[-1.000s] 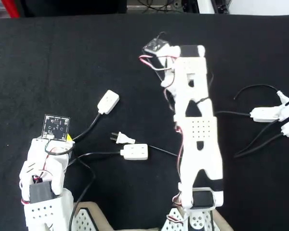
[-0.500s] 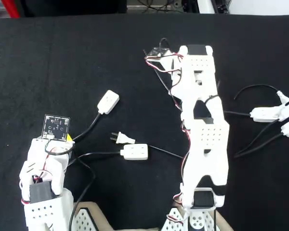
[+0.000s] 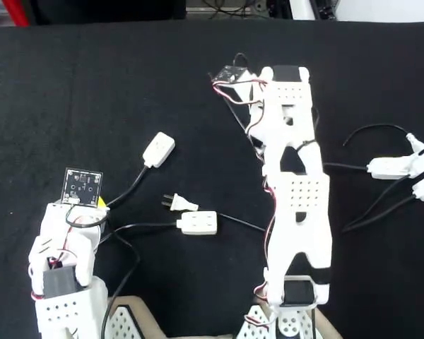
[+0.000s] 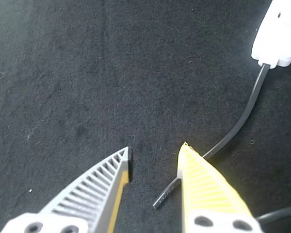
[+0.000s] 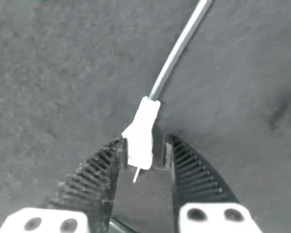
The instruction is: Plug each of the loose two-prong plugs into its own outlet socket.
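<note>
Right gripper straddles a white plug, jaws slightly parted; left gripper gapes empty beside a black cable.

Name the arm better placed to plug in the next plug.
Right. The right hand has a white plug between its fingers. The left hand hangs open over the black cloth beside a cord, holding nothing.

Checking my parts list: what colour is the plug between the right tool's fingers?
White; the plug shows best in the right wrist view.
</note>
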Motion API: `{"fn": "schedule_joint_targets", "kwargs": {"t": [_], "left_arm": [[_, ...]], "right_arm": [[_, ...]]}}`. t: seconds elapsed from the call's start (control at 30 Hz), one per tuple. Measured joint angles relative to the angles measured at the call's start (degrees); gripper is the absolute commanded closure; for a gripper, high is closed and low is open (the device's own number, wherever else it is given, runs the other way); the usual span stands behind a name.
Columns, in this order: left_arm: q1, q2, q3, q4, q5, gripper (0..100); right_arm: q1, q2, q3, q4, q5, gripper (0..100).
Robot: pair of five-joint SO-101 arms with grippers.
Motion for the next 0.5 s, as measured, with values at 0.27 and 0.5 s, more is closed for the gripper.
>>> {"fn": "schedule_joint_targets", "kwargs": {"t": [0.27, 0.5], "left_arm": [[0.0, 0.0, 0.0, 0.0, 0.0, 83], [0.0, 0.0, 0.0, 0.0, 0.0, 83]], "right_arm": [[0.3, 5.5, -8.2, 3.3, 0.0, 73.1], [0.3, 8.4, -11.2, 3.3, 0.0, 73.0]]}}
